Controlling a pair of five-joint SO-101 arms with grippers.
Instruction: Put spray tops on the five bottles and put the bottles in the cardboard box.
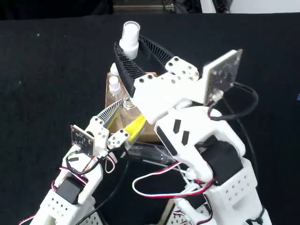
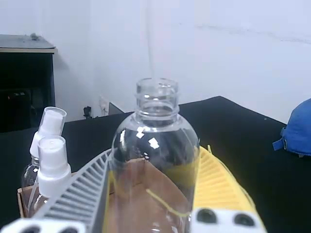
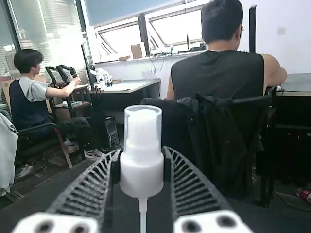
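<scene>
My left gripper (image 2: 153,194), with one grey and one yellow finger, is shut on a clear open-necked bottle (image 2: 154,160) that stands upright without a top. In the high view that left gripper (image 1: 123,119) sits at the near edge of the cardboard box (image 1: 149,132). My right gripper (image 3: 142,182) has black ribbed fingers shut on a white spray top (image 3: 142,150), its dip tube hanging down. From above, the right gripper (image 1: 133,58) holds the spray top (image 1: 130,37) high over the box. Two capped bottles (image 2: 48,155) stand in the box, beside the left gripper.
The table is covered in black cloth (image 1: 51,70). A blue object (image 2: 297,128) lies on the cloth off to one side in the left wrist view. The arms' white bodies and cables (image 1: 154,185) crowd the near edge.
</scene>
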